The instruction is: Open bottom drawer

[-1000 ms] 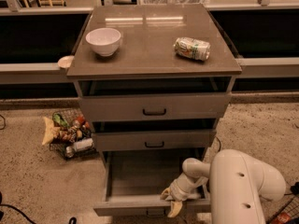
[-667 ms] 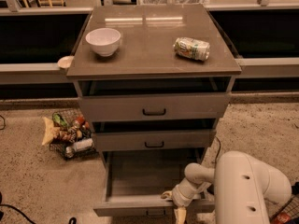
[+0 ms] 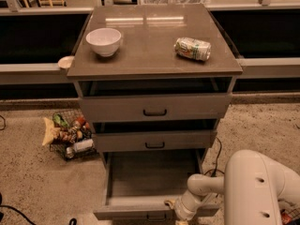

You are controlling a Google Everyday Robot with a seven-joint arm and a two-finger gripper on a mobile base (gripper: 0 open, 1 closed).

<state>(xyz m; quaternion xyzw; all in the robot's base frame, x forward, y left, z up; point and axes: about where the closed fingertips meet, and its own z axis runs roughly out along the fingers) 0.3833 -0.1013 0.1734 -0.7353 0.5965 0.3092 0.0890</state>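
Three grey-brown drawers are stacked in a cabinet seen from above and in front. The bottom drawer is found open, slid well out toward the camera, with its plain grey inside exposed and nothing seen in it. Its front runs along the lower edge of the view, and its black handle is just within view there. The gripper is placed at the top edge of that front, right of the handle, touching or just beside it; it is spread. The white arm is seen entering from the lower right. The middle drawer and the top drawer are each left slightly ajar, dark gaps shown above them. On the cabinet top a white bowl is set upright at the left and a can is laid on its side at the right, well apart. A wire basket of packaged items is seen on the speckled floor left of the cabinet.
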